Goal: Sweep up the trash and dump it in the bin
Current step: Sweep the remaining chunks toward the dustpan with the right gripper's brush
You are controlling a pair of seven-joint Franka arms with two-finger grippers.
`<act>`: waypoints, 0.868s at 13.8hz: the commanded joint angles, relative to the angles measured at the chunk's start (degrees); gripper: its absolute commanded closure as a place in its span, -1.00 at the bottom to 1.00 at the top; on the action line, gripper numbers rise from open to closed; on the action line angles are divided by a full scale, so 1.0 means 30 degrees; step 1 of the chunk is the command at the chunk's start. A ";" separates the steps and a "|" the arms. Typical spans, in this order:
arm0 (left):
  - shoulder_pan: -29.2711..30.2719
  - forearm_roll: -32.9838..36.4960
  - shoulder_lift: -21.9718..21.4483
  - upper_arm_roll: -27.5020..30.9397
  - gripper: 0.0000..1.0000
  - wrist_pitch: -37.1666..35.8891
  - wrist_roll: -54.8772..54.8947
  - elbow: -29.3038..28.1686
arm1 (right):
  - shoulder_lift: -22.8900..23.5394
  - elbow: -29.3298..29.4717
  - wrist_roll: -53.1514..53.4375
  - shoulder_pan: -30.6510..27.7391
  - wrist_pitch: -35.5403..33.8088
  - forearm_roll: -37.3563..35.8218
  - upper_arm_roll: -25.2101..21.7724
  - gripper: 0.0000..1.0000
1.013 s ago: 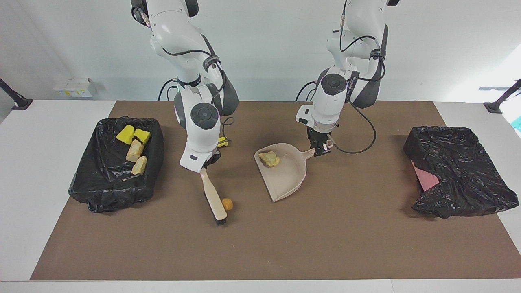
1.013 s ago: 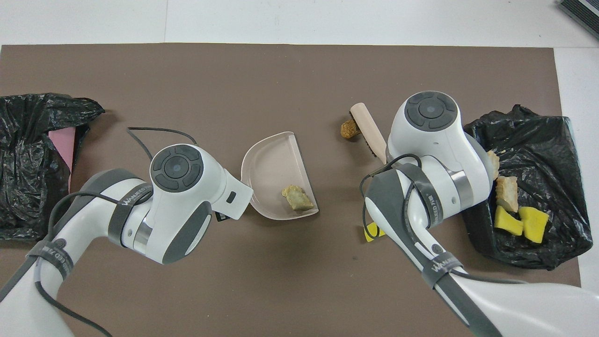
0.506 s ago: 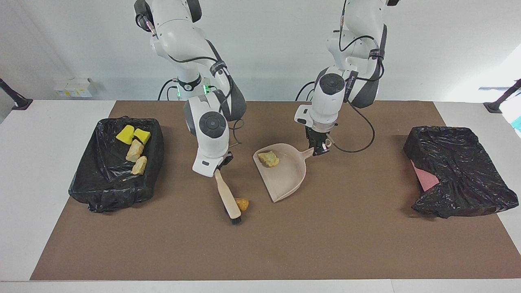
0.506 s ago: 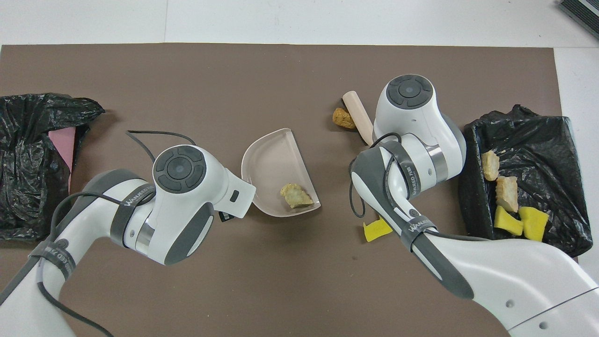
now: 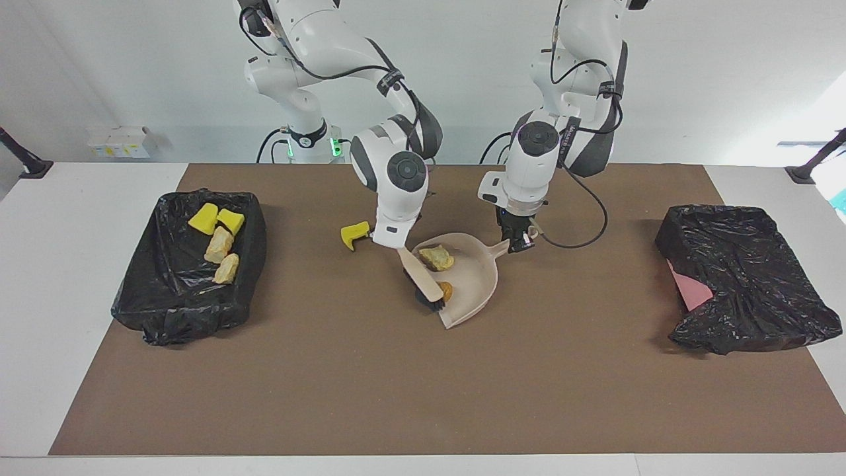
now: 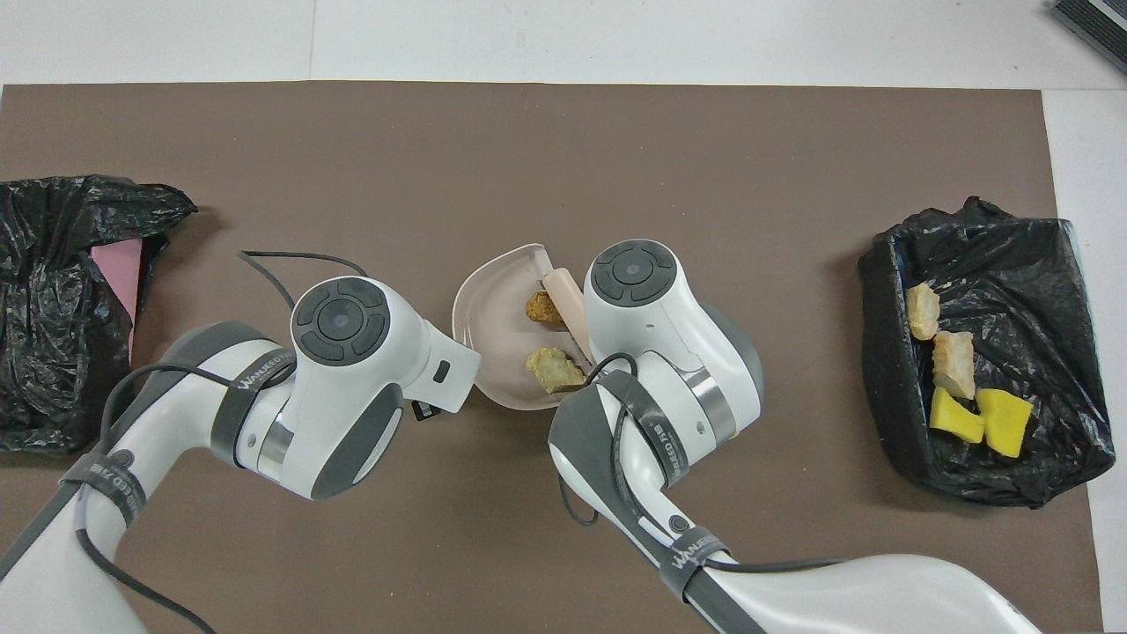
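Facing view: a brown mat covers the desk almost edge to edge. At the right arm's end of the mat a black-lined bin holds two yellow chunks and two beige lumps; at the left arm's end sits a second bin, its bag crumpled over a pink side. Neither has shifted over the last second.

Mid-mat, nearer the robots' edge, lies the dustpan, mouth toward the right arm's end. The left gripper is clamped on its handle, fingers together around it, and has barely moved.

The right arm has swung from the bin's side toward the centre. Its gripper is closed on the brush handle, and the bristle end now rests inside the pan's mouth; a second ago the brush stood on bare mat, well apart from the pan.

The orange lump, pushed along by the bristles, has gone from the mat into the pan and lies against the brush head. The yellowish lump is in the pan as before, nearer the robots.

One yellow chunk lies on the mat just beside the right gripper, uncovered since the arm moved; the overhead view hides it under the arm.
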 commanded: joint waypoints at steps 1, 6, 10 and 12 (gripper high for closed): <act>-0.0084 0.0119 -0.0113 0.0066 1.00 0.0841 -0.0078 -0.0438 | -0.1368 -0.0244 0.0393 -0.0194 -0.1305 0.1074 0.0051 1.00; 0.0121 0.0061 -0.0054 0.0095 1.00 0.1253 0.3018 -0.0438 | -0.3246 0.0050 0.1296 -0.2241 -0.4994 0.1254 -0.0242 1.00; -0.0024 0.0060 0.0004 0.0095 1.00 0.0844 0.5515 -0.0204 | -0.4590 -0.2782 0.3756 -0.3795 -0.5035 0.0378 -0.0271 1.00; -0.0782 0.0293 -0.0112 0.0124 1.00 0.0173 0.5519 -0.0175 | -0.5557 -0.4715 0.4839 -0.4180 -0.4158 -0.0501 -0.0271 1.00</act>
